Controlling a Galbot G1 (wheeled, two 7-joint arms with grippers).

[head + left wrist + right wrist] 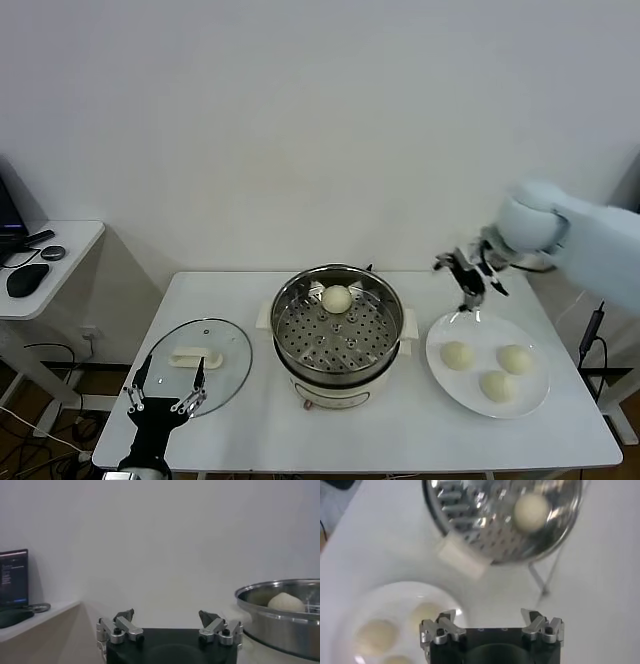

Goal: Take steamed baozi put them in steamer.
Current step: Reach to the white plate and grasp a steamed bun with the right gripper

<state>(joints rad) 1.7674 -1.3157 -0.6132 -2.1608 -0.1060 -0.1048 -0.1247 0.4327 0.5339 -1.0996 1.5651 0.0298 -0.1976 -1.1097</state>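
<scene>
The steamer [338, 335], a shiny steel pot on a cream base, stands mid-table with one baozi [337, 298] at the back of its perforated floor. Three baozi [457, 354] lie on the white plate [440, 372] to its right. My right gripper [470, 283] is open and empty, in the air above the plate's far-left edge. In the right wrist view the pot [470, 527] with its bun [531, 511] lies ahead of the open gripper [491, 624], and the plate's buns [376, 635] lie to one side. My left gripper [165, 392] is open and parked at the table's front left.
A glass lid [195, 360] with a white handle lies left of the steamer, just beyond the left gripper. A side desk [45, 265] with a mouse stands at far left. The left wrist view shows the open gripper [167, 622] and the steamer rim [280, 597].
</scene>
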